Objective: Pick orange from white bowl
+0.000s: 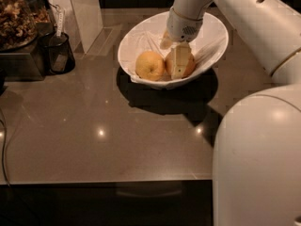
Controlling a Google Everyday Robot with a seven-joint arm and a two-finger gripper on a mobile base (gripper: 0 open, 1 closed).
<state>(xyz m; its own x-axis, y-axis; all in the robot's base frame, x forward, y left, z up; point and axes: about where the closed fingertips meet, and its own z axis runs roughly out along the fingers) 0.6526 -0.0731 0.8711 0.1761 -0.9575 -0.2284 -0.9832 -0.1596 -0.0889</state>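
The white bowl (214, 34) stands at the back of the dark counter, tilted, with a thin wrinkly liner inside. Two fruits lie in its lower front part. The deep orange (190, 64) is on the right; a paler yellow-orange fruit (149, 65) with a stem dimple lies to its left, touching or almost touching it. My gripper (178, 66) comes down from above into the bowl and sits right on the orange, covering its middle. The orange rests in the bowl.
A black mug (59, 55) with a spoon stands at the left, beside a container of brown snacks (16, 18). A white pillar (84, 8) is behind them. My white arm and body (258, 164) fill the right side. The counter's front edge (103, 180) is near.
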